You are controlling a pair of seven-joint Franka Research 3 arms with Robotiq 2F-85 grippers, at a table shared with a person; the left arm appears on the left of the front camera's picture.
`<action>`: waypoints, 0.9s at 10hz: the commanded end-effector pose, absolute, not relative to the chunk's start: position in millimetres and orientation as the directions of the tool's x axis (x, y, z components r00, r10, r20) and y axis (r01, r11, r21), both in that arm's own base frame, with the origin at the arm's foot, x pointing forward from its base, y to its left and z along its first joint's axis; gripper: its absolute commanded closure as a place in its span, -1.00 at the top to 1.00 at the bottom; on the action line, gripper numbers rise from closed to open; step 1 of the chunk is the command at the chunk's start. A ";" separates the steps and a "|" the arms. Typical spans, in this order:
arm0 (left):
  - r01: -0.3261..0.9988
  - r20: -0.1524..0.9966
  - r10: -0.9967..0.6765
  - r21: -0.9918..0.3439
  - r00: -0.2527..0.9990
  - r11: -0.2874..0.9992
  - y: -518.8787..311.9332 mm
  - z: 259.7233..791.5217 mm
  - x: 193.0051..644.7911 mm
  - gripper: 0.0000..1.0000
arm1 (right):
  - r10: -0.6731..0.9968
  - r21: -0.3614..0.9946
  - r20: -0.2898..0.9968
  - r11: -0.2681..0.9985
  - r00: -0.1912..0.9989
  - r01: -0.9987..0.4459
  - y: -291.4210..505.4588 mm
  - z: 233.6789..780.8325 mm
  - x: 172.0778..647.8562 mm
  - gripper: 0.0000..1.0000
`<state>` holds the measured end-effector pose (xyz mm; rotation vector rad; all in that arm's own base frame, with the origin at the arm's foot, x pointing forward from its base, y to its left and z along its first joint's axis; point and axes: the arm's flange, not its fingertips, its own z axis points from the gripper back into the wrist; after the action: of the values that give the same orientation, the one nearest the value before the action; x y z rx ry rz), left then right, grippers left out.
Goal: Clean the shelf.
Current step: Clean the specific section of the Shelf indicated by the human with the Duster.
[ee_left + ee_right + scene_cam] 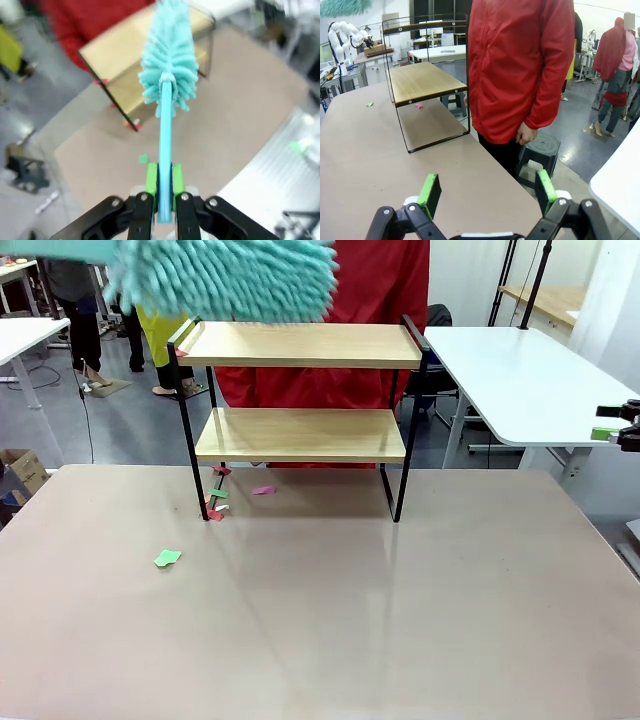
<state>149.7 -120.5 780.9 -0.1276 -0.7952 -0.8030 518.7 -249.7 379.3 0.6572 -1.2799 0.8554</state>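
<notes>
Duster held above the shelf's top board, paper scraps lying on the table below.

The shelf stands toward the far side of the table, in front of a person in red; it looks stiff and light, likely to slide or tip if pushed hard, so it is best braced by its black frame rather than the boards. The left gripper is clamped on the handle of a soft blue duster, whose fluffy head hangs above the top board's left end. The right gripper waits with jaws wide apart and nothing between them, well off to the shelf's right. Small paper scraps lie by the left legs.
</notes>
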 end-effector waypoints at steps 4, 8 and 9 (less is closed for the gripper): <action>0.929 0.119 -0.989 0.347 0.091 0.127 -112.6 743.8 169.3 -0.72 | 0.190 -0.039 0.978 0.553 0.081 -0.832 -247.3 386.4 519.4 1.00; 0.970 -0.096 -0.993 0.241 0.064 0.039 -86.4 705.9 189.0 -0.72 | 0.190 -0.039 0.978 0.553 0.081 -0.832 -247.3 386.4 519.4 1.00; 0.983 -0.115 -0.992 0.183 0.053 0.031 -78.4 695.0 197.1 -0.72 | 0.190 -0.039 0.978 0.553 0.081 -0.832 -247.3 386.4 519.4 1.00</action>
<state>191.5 -91.7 699.7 0.2496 -0.0740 -1.5096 518.6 -249.7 379.2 0.6571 -1.2800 0.8552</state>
